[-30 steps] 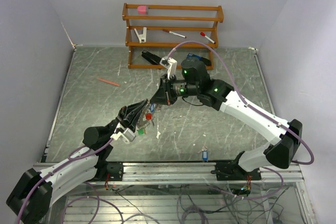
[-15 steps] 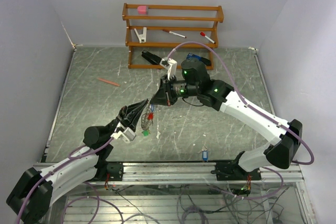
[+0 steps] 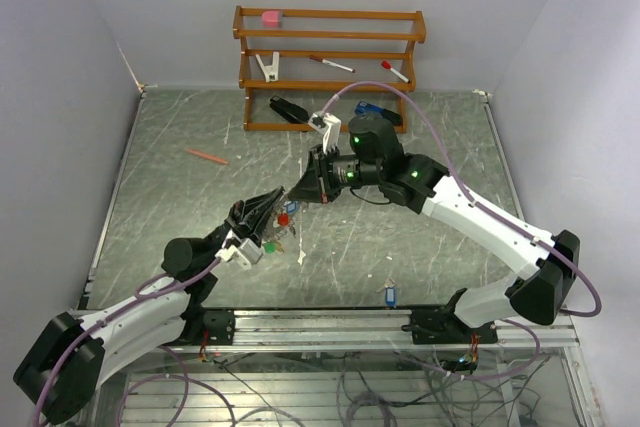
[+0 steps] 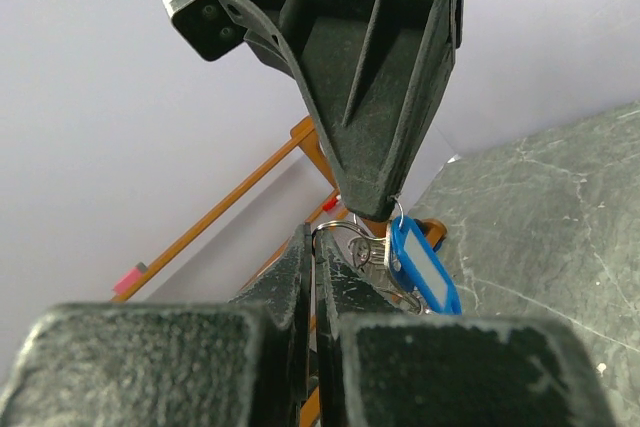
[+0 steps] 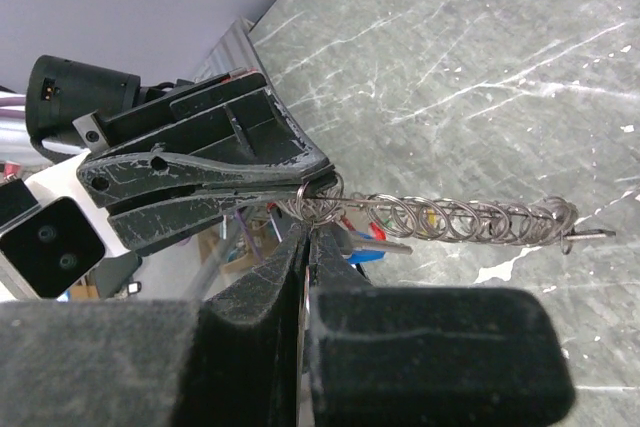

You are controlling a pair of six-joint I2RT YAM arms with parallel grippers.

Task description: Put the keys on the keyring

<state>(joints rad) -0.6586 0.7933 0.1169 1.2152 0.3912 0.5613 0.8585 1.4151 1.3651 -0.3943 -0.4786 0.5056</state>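
Both arms are stretched toward the middle of the table (image 3: 170,197), with the left gripper (image 3: 270,207) and right gripper (image 3: 304,190) brought tip to tip above it. The keyring (image 5: 460,217) is held off the surface between them. Edge-on, it is seen as a row of small silvery loops. A blue-tagged key (image 4: 422,275) is hung just at the right gripper's tip. The left jaws are clamped on the keyring's end. The right fingers are pressed together against it; they are pinching it. Another key (image 3: 389,295) is seen near the table's front edge.
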